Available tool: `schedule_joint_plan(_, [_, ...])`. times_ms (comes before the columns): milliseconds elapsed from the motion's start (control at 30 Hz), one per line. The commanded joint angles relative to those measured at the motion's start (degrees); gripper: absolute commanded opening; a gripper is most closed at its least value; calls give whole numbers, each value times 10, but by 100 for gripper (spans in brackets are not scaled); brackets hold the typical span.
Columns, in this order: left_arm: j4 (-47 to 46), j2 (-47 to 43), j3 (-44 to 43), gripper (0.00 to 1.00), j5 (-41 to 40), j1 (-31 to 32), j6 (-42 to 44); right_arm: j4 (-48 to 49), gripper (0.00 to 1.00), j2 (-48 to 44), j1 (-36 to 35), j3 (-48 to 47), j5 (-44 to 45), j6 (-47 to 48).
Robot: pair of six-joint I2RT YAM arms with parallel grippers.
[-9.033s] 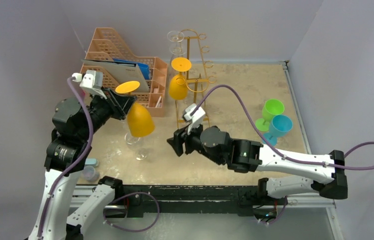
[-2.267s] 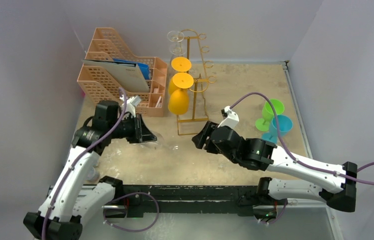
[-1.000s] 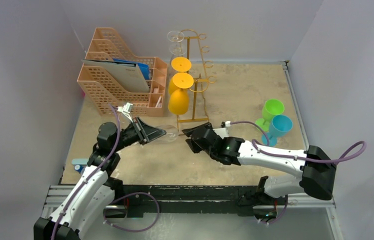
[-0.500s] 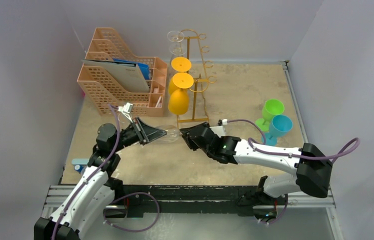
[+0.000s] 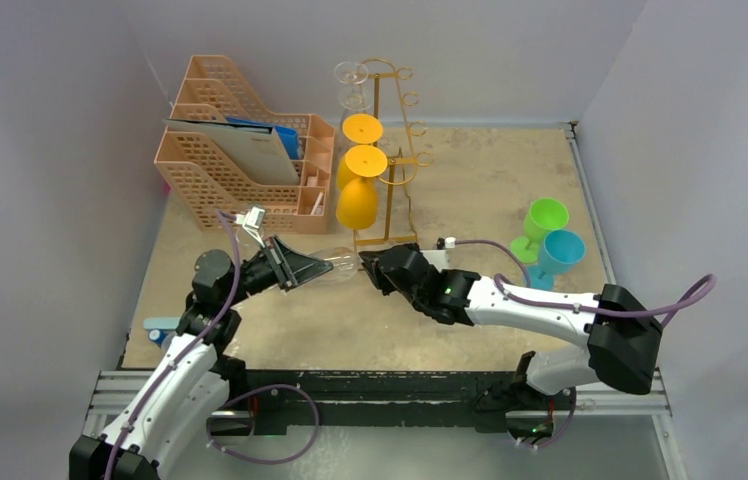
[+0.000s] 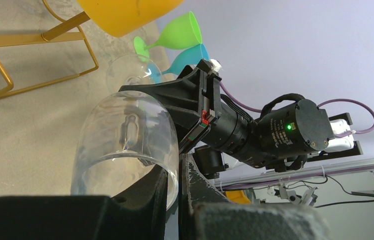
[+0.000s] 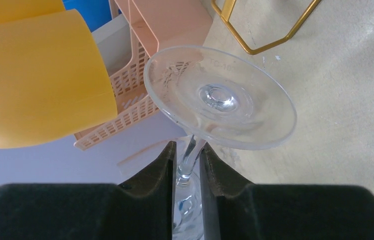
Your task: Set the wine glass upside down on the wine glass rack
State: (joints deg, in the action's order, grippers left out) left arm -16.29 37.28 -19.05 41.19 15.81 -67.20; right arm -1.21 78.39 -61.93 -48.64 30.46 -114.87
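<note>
**Wine glass held sideways between my two arms, just in front of the rack**

Wine glass (image 5: 335, 262) is clear and lies on its side between my arms, with its bowl toward my left arm and its foot toward my right. My left fingers (image 5: 295, 266) have the bowl end. In the left wrist view they (image 6: 192, 182) are drawn close together on the wall of the bowl at its rim, with the rest of the glass (image 6: 125, 145) reaching away from them. My right fingers (image 5: 378, 268) are on the other end. In the right wrist view they (image 7: 167, 160) pinch the thin stem just under the round foot, and the foot (image 7: 220, 97) faces the camera.

The wine glass rack (image 5: 378, 105) stands on the sandy surface (image 5: 470, 190) just behind the glass. Glass and rack are apart. Its gold base frame shows beyond the glass in both wrist views (image 6: 40, 82) (image 7: 269, 45).

Two yellow glasses (image 5: 357, 200) hang upside down on the rack's left side, and a second clear glass (image 5: 351, 73) hangs near the top. The lower yellow bowl (image 7: 40, 75) fills the left of my right wrist view.

A peach organizer (image 5: 240, 110) stands left of the rack. A green glass (image 5: 545, 218) and a blue glass (image 5: 562, 248) stand upright together, well off to the right.
</note>
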Motion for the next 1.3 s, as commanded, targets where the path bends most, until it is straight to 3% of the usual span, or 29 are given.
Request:
schedule_joint_plan(0, [-37, -6, 5, 0, 30, 4, 7, 51, 19, 0, -5, -3, -26, -6])
schedule_joint_plan(167, [-28, 1, 1, 0, 35, 4, 10, 86, 25, 1, -5, -6, -58, -6])
schedule_joint_plan(300, [-26, 3, 1, 0, 33, 4, 14, 94, 20, -2, -6, -5, -66, -6])
schedule_joint_plan(400, [-25, 4, 2, 2, 34, 4, 15, 95, 8, -4, -6, -2, -66, -5])
schedule_joint_plan(467, [-21, 3, 2, 4, 35, 4, 15, 91, 0, -6, -5, 3, -62, -6])
schedule_joint_plan(633, [26, -11, -8, 25, 27, 4, 18, 39, 0, -29, -5, 14, -34, 10])
schedule_joint_plan(733, [71, -22, -22, 39, 24, 3, 27, -26, 0, -57, -2, 14, -7, 48])
schedule_joint_plan(833, [124, -35, -35, 47, 18, 4, 41, -63, 0, -94, 0, 29, 23, 85])
schedule_joint_plan(1133, [230, -54, -79, 55, 9, 3, 65, -136, 0, -202, 14, 67, 79, 212])
schedule_joint_plan(1267, [303, -44, -129, 56, -2, 4, 108, -43, 0, -257, 34, 105, 92, 396])
